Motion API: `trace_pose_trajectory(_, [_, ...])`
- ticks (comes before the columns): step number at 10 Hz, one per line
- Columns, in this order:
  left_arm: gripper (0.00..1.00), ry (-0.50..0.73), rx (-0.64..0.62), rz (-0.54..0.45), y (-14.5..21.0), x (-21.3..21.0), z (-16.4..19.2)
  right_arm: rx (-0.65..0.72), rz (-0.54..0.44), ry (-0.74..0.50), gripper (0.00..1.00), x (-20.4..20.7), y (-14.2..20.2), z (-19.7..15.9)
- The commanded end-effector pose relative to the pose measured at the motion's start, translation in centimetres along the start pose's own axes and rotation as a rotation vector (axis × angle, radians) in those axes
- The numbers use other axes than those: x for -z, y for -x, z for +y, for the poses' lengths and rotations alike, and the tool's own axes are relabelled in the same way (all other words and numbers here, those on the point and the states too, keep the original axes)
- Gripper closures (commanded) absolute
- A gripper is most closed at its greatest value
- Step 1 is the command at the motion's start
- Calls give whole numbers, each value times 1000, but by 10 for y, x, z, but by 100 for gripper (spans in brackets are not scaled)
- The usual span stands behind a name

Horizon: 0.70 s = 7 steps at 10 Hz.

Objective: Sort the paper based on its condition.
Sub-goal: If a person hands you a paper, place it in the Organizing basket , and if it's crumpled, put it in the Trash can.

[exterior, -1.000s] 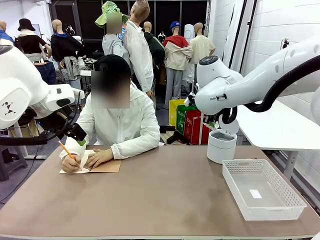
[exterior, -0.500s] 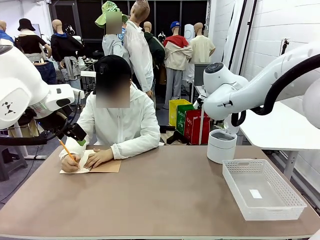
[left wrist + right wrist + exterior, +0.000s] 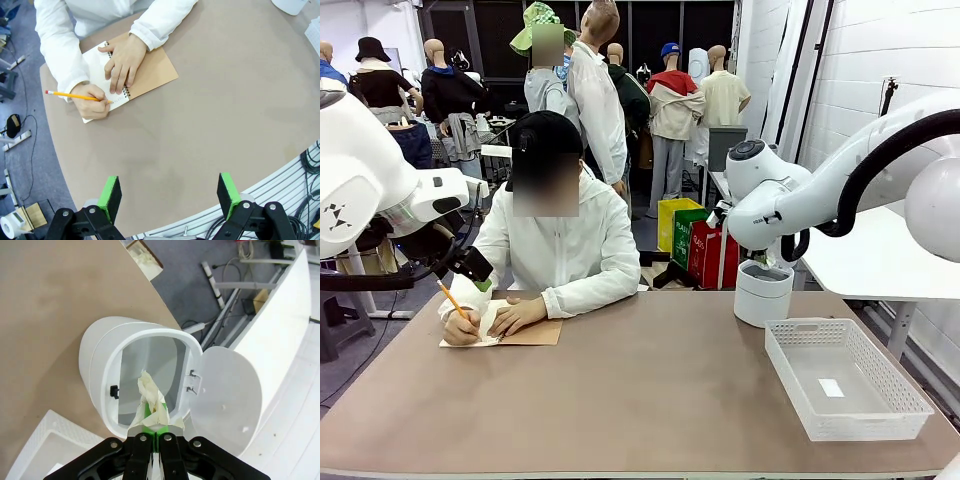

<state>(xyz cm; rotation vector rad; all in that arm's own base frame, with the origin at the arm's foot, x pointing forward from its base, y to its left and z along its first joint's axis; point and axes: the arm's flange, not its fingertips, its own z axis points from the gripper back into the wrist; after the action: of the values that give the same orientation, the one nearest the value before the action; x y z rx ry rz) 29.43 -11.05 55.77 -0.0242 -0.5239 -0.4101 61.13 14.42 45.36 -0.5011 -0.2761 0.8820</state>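
right gripper clamps crumpled paper above the open white bin; left gripper spread wide over the table

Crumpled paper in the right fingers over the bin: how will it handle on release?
Likely light and soft: the crumpled paper squashes thin where the right gripper pinches it. Its wrinkles may snag on the green pads, so it could cling briefly on release. It sits over the open bin, so it should fall in, perhaps drifting.
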Motion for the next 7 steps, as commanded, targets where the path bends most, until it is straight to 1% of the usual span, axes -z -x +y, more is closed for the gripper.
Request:
trace_pose_trajectory(1, [0,2,0,-1,0,0,0,7,14,33,100,12,-5,-7])
trace_pose_trajectory(5, [0,2,0,-1,0,0,0,28,47,0,100,29,-2,-10])
trace_pose_trajectory(6, [0,2,0,-1,0,0,0,32,54,-8,97,30,-2,-10])
trace_pose_trajectory(7, [0,2,0,-1,0,0,0,36,53,-11,77,30,-3,-10])
